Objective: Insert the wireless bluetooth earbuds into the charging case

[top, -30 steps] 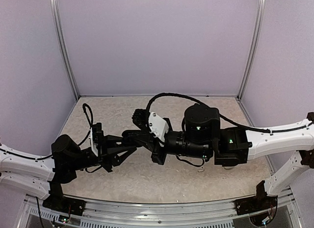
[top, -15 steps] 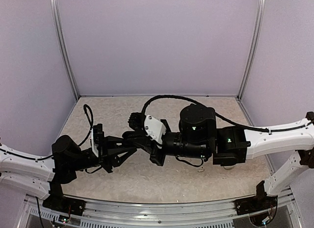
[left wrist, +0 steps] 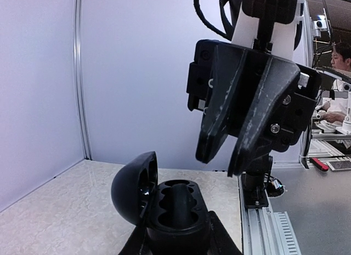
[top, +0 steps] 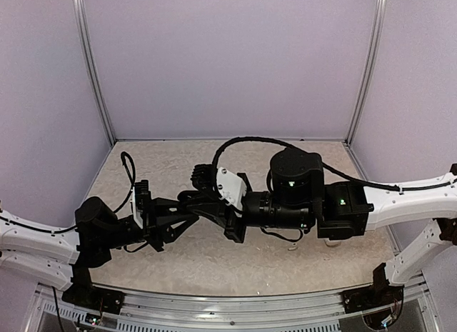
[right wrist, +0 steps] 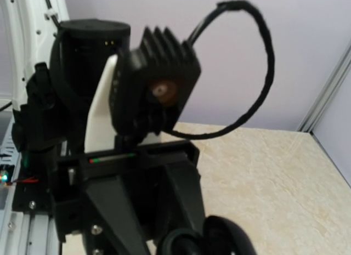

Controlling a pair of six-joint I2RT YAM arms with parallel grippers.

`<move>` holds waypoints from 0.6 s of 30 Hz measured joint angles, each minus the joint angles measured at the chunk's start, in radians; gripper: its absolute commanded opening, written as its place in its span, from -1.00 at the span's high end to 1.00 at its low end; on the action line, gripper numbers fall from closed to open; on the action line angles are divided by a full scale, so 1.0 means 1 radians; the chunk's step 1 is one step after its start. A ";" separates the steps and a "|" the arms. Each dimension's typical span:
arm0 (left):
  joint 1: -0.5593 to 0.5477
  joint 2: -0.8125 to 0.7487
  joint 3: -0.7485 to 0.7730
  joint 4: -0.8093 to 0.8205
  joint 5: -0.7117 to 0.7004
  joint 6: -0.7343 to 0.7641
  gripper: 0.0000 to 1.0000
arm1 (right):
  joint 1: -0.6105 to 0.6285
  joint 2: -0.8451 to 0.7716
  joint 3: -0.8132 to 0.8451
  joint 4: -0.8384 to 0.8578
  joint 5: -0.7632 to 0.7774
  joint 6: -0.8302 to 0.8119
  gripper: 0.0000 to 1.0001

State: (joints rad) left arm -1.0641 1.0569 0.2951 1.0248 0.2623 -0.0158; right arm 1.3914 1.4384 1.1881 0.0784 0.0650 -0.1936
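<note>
The left arm reaches in from 8 o'clock in the top view, its forearm low and nearly level, and the left gripper [top: 194, 207] points toward 2 o'clock at the middle of the table [top: 178, 264]. Its fingers are clenched on the base of the black charging case [left wrist: 175, 211], one on each side, as the left wrist view shows. The case stands upright with its lid [left wrist: 134, 189] swung open toward 9 o'clock and two dark moulded sockets facing up. The right arm comes in from 3 o'clock with the elbow raised and the wrist rolled, a black cable [top: 250, 141] looping over it. The right gripper [left wrist: 219, 162] hangs just above the case at about 1 o'clock from it, tips aimed nearly level toward 9 o'clock, apart from the case. A clear, empty gap shows between its fingers [left wrist: 211, 118]. A tiny white bit [top: 291, 248] lies on the table under the right forearm, too small to identify.
</note>
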 measured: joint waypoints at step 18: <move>-0.010 -0.001 0.000 -0.001 0.003 0.021 1.00 | 0.000 -0.001 0.022 -0.009 0.008 -0.006 0.89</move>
State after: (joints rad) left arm -1.0740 1.0557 0.2951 1.0237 0.2657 0.0055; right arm 1.3914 1.4372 1.2102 0.0692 0.0727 -0.2001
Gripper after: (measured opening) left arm 0.253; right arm 0.069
